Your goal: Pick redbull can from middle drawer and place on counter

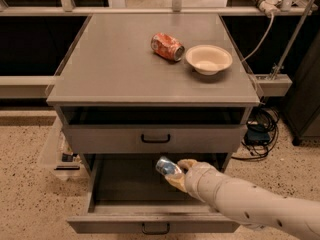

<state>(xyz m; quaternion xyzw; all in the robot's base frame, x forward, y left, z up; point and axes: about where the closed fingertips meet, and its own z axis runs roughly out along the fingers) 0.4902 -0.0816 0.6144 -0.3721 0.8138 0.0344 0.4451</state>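
At six o'clock, the middle drawer [125, 225] is standing open for your reach. Over it, the redbull can [167, 167] is sitting clamped in your claw [176, 174], ready for the tabletop [110, 69] at twelve o'clock, beside the orange can [167, 46] and bowl [208, 59].

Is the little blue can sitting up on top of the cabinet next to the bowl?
No, the gripper holds the redbull can down over the open middle drawer, not on the counter.

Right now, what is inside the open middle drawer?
The gripper is in the middle drawer, shut on the redbull can. Nothing else shows; the arm covers the drawer's right front corner.
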